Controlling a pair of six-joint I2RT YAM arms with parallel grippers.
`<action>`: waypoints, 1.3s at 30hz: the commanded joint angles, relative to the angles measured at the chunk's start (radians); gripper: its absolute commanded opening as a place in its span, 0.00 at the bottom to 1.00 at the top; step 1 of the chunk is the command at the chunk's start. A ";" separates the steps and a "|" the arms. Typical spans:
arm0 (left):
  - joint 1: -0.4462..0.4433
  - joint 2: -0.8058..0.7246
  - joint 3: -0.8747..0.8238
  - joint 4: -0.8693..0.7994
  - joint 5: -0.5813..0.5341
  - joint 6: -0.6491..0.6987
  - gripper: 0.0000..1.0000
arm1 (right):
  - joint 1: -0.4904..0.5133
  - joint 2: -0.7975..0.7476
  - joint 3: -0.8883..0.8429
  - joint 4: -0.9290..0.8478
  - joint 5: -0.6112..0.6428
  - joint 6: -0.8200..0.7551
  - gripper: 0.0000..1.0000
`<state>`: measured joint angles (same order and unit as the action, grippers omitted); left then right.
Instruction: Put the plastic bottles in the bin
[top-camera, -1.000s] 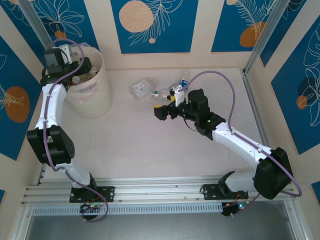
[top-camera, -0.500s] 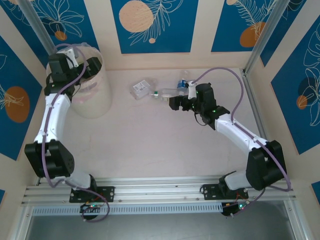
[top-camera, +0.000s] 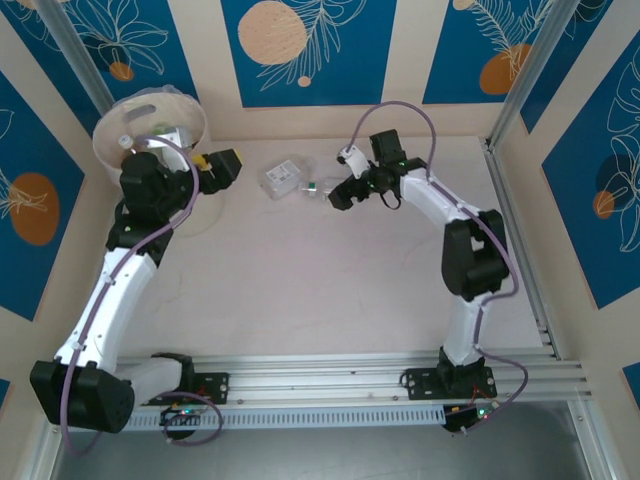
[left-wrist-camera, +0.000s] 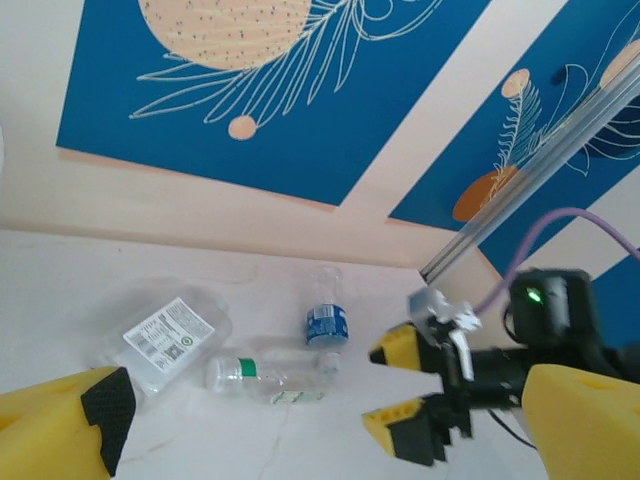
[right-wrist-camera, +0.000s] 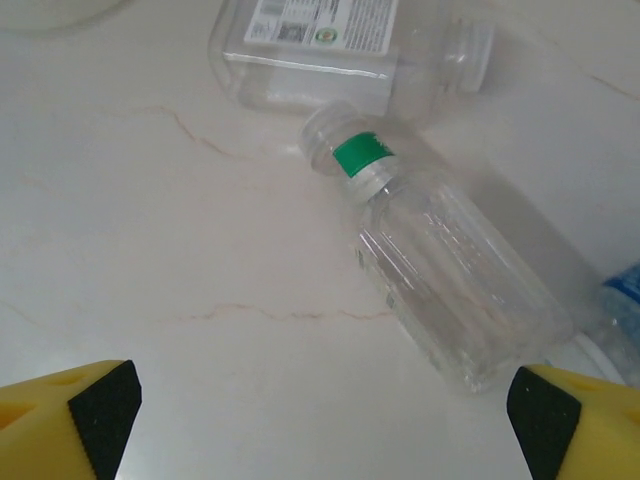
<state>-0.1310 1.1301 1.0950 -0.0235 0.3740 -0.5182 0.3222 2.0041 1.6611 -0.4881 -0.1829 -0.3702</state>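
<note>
Seen from above, a cream bin stands in the far left corner of the pale bench. Just to the right of the bin is the left pincer. Its jaws are spread wide and hold nothing.

Further right, near the middle of the bench's far edge, a squarish clear bottle with a white label lies on its side. Next to it lies a slim bottle with a green band, its cap close to the first bottle. A blue-labelled bottle sits just beyond the slim one.

The right pincer is at the slim bottle's right end, low over the bench. Its jaws are wide apart and empty. In the right wrist view, the slim bottle lies just ahead of the pincer, nearer its right fingertip, with neither fingertip touching it.
</note>
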 joint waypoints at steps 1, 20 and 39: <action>-0.004 -0.050 -0.060 0.035 -0.007 -0.002 1.00 | -0.003 0.123 0.192 -0.209 -0.007 -0.192 0.96; -0.004 -0.051 -0.099 -0.028 -0.107 0.052 1.00 | 0.014 0.537 0.656 -0.460 0.222 -0.414 0.88; -0.004 0.000 -0.107 0.060 0.033 -0.019 1.00 | 0.085 0.030 0.016 -0.032 0.144 -0.086 0.33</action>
<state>-0.1314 1.1114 0.9936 -0.0284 0.3313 -0.5056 0.3954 2.1605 1.7329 -0.6231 -0.0006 -0.6178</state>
